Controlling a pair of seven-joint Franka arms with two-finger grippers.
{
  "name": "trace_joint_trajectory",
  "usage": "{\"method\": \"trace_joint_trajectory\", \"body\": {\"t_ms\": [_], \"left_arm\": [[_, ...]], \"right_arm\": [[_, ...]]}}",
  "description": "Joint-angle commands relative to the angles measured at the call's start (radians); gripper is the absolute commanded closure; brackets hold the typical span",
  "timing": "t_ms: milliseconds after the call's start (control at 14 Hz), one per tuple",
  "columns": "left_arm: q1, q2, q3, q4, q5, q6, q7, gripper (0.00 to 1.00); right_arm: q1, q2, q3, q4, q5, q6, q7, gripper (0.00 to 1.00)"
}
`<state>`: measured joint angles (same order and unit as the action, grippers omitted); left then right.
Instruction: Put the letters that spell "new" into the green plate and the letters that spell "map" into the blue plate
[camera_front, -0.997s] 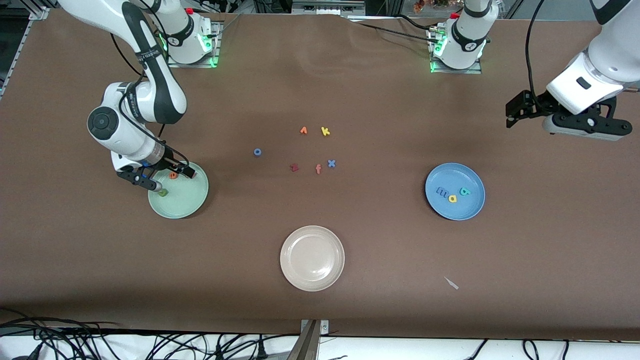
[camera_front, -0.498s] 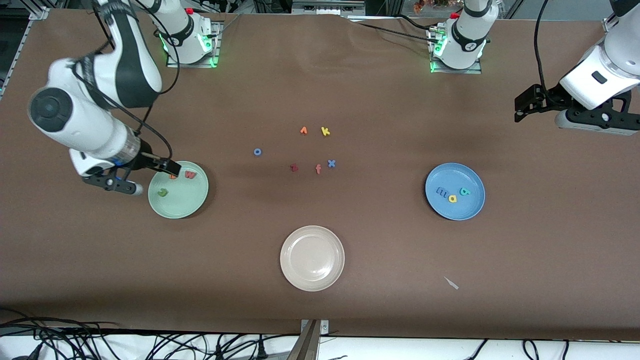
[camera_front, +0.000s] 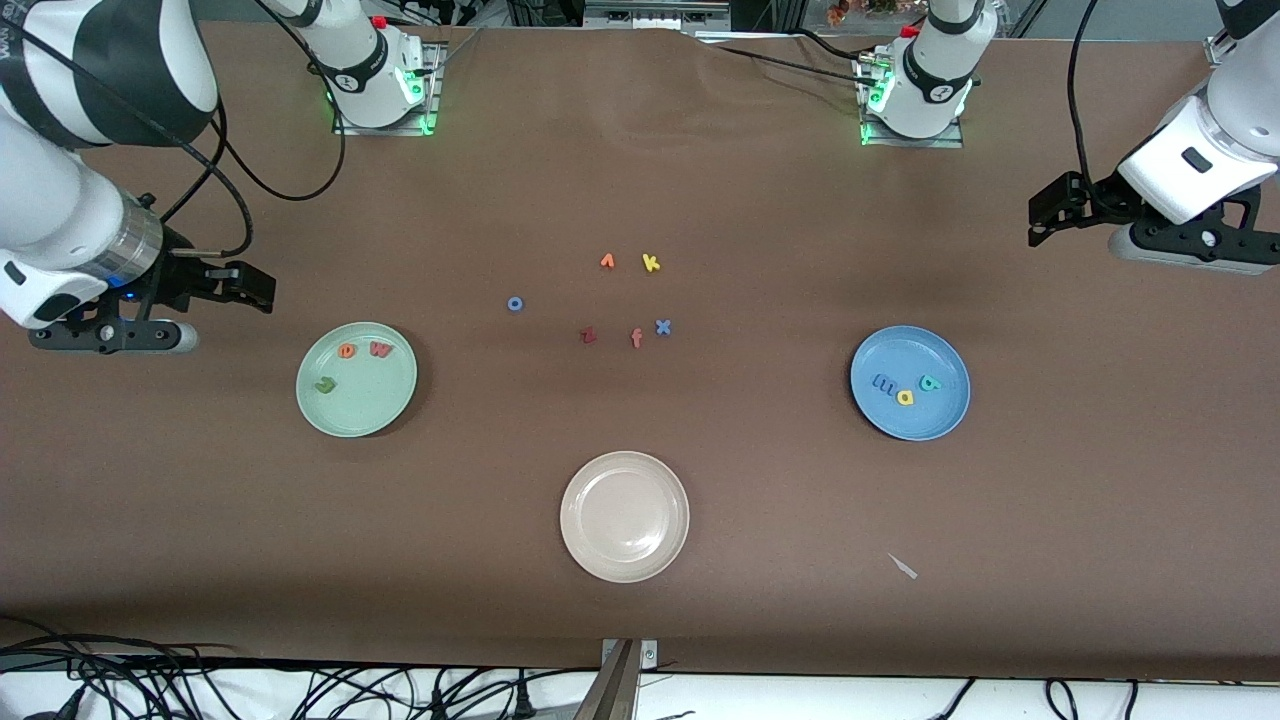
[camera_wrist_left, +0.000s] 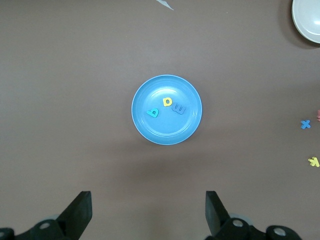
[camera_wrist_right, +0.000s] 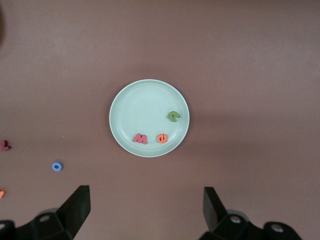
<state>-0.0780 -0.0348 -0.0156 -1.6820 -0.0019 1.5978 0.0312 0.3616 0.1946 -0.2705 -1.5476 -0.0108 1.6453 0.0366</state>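
The green plate (camera_front: 365, 408) (camera_wrist_right: 140, 107) holds the olive n (camera_front: 325, 384) (camera_wrist_right: 173, 116), the orange e (camera_front: 347, 350) (camera_wrist_right: 161, 138) and the pinkish-red w (camera_front: 380, 349) (camera_wrist_right: 140, 138). In the blue plate (camera_front: 915, 422) (camera_wrist_left: 167, 134) lie the blue m (camera_front: 885, 381) (camera_wrist_left: 180, 109), the yellow a (camera_front: 905, 397) (camera_wrist_left: 167, 102) and the teal p (camera_front: 930, 382) (camera_wrist_left: 153, 112). My right gripper (camera_front: 110, 335) (camera_wrist_right: 145, 207) hangs open and empty, high over bare table at the right arm's end. My left gripper (camera_front: 1185, 250) (camera_wrist_left: 147, 210) is also open and empty, high over the left arm's end.
An empty beige plate (camera_front: 625, 562) sits nearer the front camera, mid-table. Loose letters lie in the middle: blue o (camera_front: 515, 304), yellow k (camera_front: 651, 263), dark red z (camera_front: 588, 335), blue x (camera_front: 663, 326), and two orange ones. A small pale scrap (camera_front: 903, 566) lies near the front edge.
My right gripper rose from over the green plate and drew away toward its end of the table, uncovering the w and e. The left gripper shifted slightly outward, then held.
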Motion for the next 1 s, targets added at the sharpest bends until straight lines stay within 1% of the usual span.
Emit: {"method": "trace_joint_trajectory", "body": {"t_ms": [0, 142, 285, 925], "left_arm": [[-0.009, 0.026, 0.005, 0.042, -0.012, -0.025, -0.002, 0.0], [-0.006, 0.026, 0.005, 0.042, -0.012, -0.027, -0.002, 0.0], [-0.005, 0.027, 0.005, 0.042, -0.012, -0.032, -0.002, 0.0], [-0.005, 0.027, 0.003, 0.042, -0.012, -0.055, -0.002, 0.0]], "right_arm": [[-0.05, 0.008, 0.025, 0.015, 0.008, -0.021, -0.079, 0.0], [-0.087, -0.001, 0.062, -0.002, 0.009, -0.018, -0.08, 0.0], [-0.177, -0.001, 0.149, -0.002, 0.024, -0.015, -0.072, 0.0], [-0.194, 0.009, 0.152, 0.007, 0.023, -0.015, -0.084, 0.0]]}}
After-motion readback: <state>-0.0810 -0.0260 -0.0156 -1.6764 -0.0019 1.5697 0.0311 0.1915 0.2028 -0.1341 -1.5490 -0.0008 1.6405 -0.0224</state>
